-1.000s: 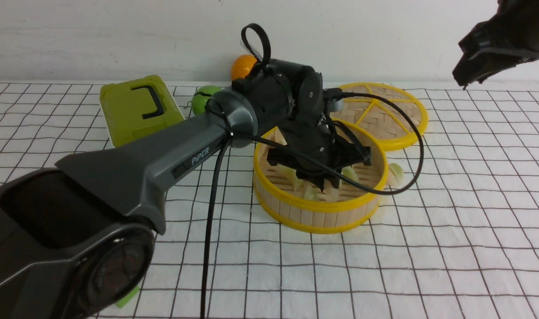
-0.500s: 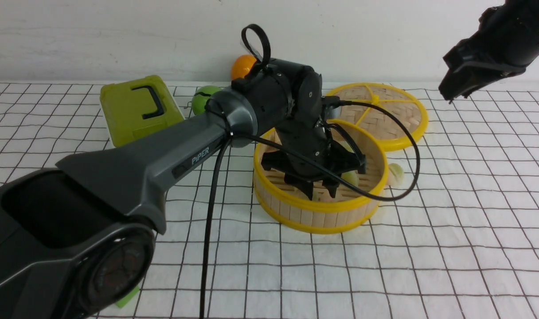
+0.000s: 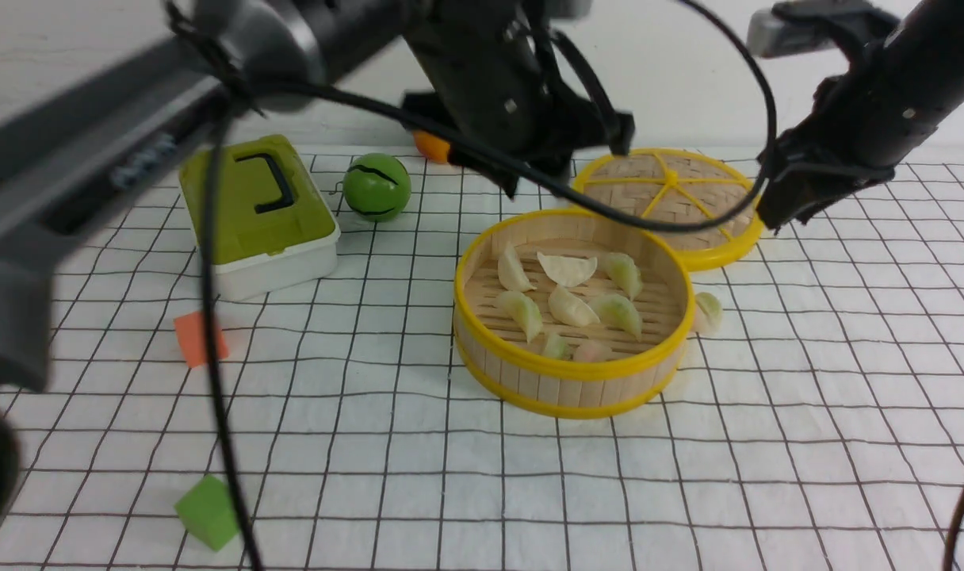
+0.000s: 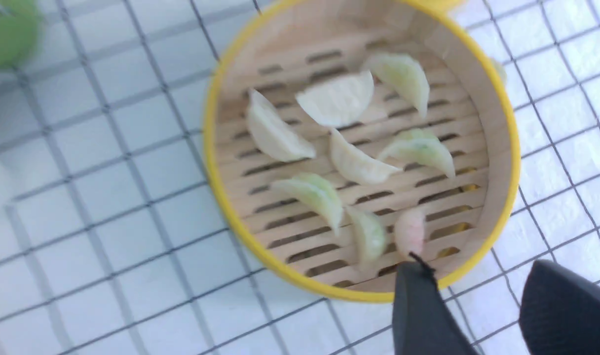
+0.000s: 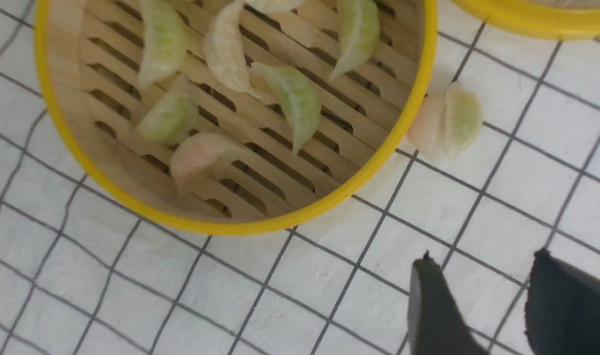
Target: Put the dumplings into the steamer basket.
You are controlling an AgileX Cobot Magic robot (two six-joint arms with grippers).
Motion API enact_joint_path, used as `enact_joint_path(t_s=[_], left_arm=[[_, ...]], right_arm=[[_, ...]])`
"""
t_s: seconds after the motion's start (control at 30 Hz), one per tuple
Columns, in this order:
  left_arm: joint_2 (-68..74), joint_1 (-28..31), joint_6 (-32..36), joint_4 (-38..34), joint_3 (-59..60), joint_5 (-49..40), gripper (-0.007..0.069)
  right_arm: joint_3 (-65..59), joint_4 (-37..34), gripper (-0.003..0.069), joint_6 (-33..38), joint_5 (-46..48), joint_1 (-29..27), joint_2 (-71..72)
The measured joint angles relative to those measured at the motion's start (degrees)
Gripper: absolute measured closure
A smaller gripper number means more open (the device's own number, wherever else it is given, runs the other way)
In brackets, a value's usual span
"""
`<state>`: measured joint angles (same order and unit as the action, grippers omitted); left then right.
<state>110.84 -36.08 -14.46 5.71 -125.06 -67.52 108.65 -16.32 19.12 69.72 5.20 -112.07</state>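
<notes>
A: L hand?
B: Open, empty, up over basket rim. Eight dumplings on its floor, below the hand.
A: R hand?
B: Also open, empty, above tabletop. One stray dumpling lies apart from it, against basket's right side, w/ a pinkish bit beside. One or two, can't tell.

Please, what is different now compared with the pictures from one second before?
The left gripper rose out of the steamer basket, up and toward the back; it now hangs open and empty. The right gripper came down and toward the middle, near the lid, also open. The basket, the lid and the dumplings lying just outside the basket stayed in place.
</notes>
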Motion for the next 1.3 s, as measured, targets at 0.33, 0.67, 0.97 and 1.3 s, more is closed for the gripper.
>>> enact_joint_path(t_s=[0.33, 0.67, 0.97, 1.3], left_arm=[[-16.8, 5.1, -2.3, 11.3, 4.0, -3.5, 0.0517], [-26.9, 6.3, -3.2, 14.0, 21.9, -3.5, 0.0521], [-31.6, 6.4, -5.8, 19.1, 31.0, -3.5, 0.0518], [-34.9, 6.4, -7.2, 20.6, 31.3, -3.5, 0.0514]], right_arm=[[0.0, 0.0, 0.0293, -0.5, -12.0, 0.0, -12.9], [0.0, -0.6, 0.0290, -0.5, -17.9, 0.0, -18.4], [1.0, -1.1, 0.0399, -0.5, -18.7, -0.1, -19.4], [0.7, 3.4, 0.0674, -0.5, -17.7, -0.1, -17.7]])
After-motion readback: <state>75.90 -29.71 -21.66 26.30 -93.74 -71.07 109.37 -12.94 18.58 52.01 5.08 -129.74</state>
